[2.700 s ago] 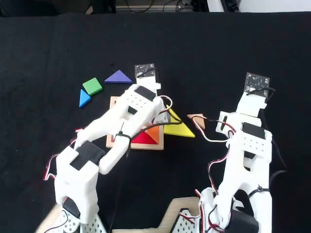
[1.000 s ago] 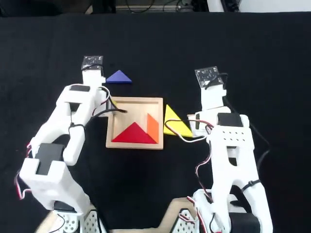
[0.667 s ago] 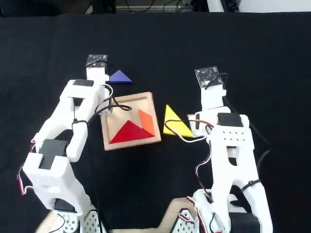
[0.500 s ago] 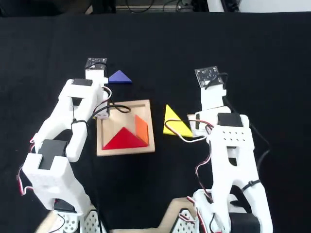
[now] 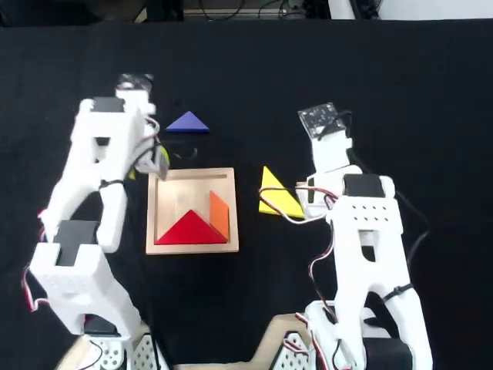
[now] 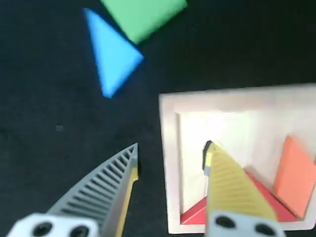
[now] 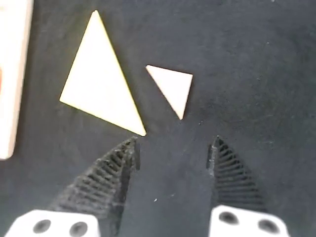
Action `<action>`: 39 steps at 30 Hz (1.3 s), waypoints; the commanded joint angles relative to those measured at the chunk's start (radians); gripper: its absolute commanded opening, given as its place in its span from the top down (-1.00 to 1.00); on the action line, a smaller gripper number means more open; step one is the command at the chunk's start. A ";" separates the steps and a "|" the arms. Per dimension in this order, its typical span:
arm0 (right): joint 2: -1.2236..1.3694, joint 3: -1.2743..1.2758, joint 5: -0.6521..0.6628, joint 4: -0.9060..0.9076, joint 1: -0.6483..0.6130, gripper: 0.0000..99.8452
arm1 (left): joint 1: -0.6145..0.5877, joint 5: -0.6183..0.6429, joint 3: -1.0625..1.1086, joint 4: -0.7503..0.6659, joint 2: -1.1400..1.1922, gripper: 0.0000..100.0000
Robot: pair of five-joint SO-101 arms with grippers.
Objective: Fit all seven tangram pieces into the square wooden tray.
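The square wooden tray (image 5: 154, 208) lies left of centre, holding a red triangle (image 5: 190, 230) and an orange piece (image 5: 219, 214). My left gripper (image 6: 171, 147) is open at the tray's far left corner, one finger (image 6: 232, 187) inside the tray rim (image 6: 168, 163) and the other outside it. A green square (image 6: 143, 15) and a blue triangle (image 6: 113, 64) lie just beyond it. My right gripper (image 7: 174, 142) hangs open above a big yellow triangle (image 7: 101, 81) and a small pale triangle (image 7: 173, 86). The yellow triangle (image 5: 277, 196) lies right of the tray.
A purple triangle (image 5: 187, 122) lies on the black cloth beyond the tray. The right arm (image 5: 362, 223) stands over the spot right of the yellow triangle. Both arm bases stand at the near table edge.
The tray was dragged left, tilted on the way, and now lies square again. The left arm has drawn back to the left. The right arm shifted left.
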 commanded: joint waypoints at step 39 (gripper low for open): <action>0.438 -0.111 0.051 -0.213 -0.453 0.26 | -0.383 0.104 1.311 -0.755 -1.079 0.54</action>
